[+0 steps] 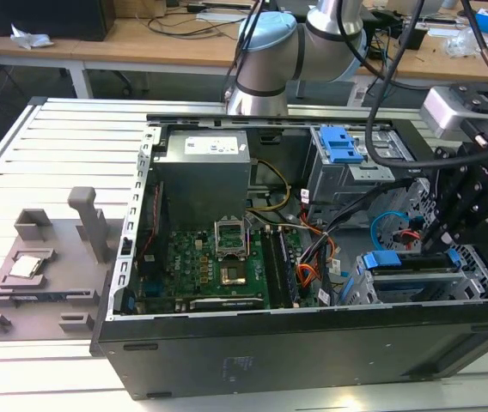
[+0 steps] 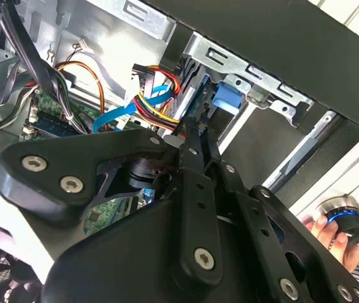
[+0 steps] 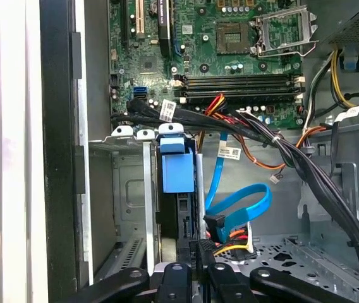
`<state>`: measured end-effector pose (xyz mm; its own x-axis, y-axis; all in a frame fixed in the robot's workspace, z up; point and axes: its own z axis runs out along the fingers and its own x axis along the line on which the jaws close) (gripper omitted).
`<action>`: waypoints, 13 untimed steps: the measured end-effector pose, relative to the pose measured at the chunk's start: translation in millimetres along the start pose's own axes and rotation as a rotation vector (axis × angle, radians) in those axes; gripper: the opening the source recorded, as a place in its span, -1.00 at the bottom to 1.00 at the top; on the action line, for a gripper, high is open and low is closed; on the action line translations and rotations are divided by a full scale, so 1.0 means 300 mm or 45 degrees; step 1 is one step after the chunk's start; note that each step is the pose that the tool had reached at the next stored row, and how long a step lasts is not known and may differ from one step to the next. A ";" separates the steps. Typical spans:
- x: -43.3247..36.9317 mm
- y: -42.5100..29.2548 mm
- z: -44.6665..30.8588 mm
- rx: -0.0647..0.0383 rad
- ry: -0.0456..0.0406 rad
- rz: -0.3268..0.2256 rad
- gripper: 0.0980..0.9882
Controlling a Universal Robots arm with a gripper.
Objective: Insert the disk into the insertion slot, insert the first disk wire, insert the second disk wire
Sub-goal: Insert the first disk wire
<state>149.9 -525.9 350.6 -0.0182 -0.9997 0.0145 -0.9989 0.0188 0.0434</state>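
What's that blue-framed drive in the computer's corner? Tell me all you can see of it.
The disk is a flat black drive in a blue plastic carrier. It lies inside the grey perforated insertion slot at a corner of the case, on the exterior view's right, a blue tab jutting from one end. The gripper hangs just above it.

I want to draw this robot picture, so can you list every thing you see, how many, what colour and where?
table: one, silver slats, under everything
computer case: one, black, open on the table
insertion slot: one, grey metal, case corner at the exterior view's right
disk: one, blue-framed, in the insertion slot
motherboard: one, green, inside the case
power supply: one, grey, against the case's far wall
data cable: one, blue, looped beside the disk
parts tray: one, grey, exterior view's left
person's hand: one, on a knob outside the case
robot arm: one, silver and blue, behind the case
tool: one, black, down by the disk
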 end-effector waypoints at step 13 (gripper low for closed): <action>0.006 -0.012 0.036 -0.001 0.000 0.000 -0.85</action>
<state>152.9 -527.9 339.8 -0.0183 -0.9997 0.0142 -0.9989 0.0189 0.0440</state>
